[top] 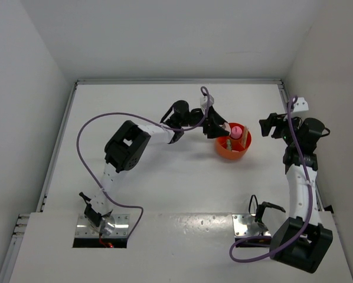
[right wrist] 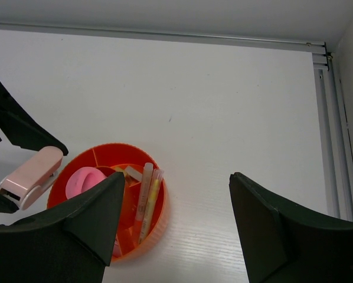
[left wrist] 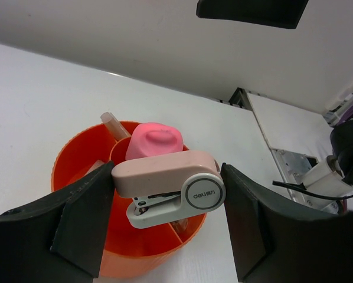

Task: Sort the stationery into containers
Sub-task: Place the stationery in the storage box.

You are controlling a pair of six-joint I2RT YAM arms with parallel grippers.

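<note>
My left gripper point(left wrist: 167, 194) is shut on a small pink-and-white mini stapler point(left wrist: 164, 171) and holds it just above the round orange cup point(left wrist: 70, 165) with inner dividers. A pink-capped piece point(left wrist: 156, 138) stands in the cup's middle behind the stapler. In the top view the left gripper point(top: 216, 128) hovers at the left rim of the cup point(top: 232, 157). My right gripper point(top: 270, 127) is open and empty, to the right of the cup. In the right wrist view point(right wrist: 176, 177) the cup point(right wrist: 163, 203) holds a clear stick point(right wrist: 142, 188) and a thin yellow stick point(right wrist: 152, 197). The stapler point(right wrist: 29, 177) shows at the left.
A metal rail point(right wrist: 336, 118) runs along the table's right edge, with white walls at the back and sides. The left arm's purple cable point(top: 105, 121) loops over the left half of the table. The arm bases sit at the near edge.
</note>
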